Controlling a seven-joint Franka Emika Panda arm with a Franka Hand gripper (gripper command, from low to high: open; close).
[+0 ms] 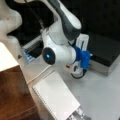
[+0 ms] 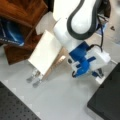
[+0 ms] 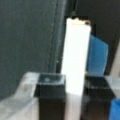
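The small white piece (image 3: 76, 60) stands lengthwise upward in the wrist view, pinched edge-on by the end effector (image 3: 75, 86).

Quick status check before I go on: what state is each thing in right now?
Gripper: shut on the small white piece, one finger on each face.
Small white piece: held edge-on between the fingers, lifted off the table.
Wooden shelf: standing at a front view's top left, with a blue book inside.
Black box: resting on the table, untouched.
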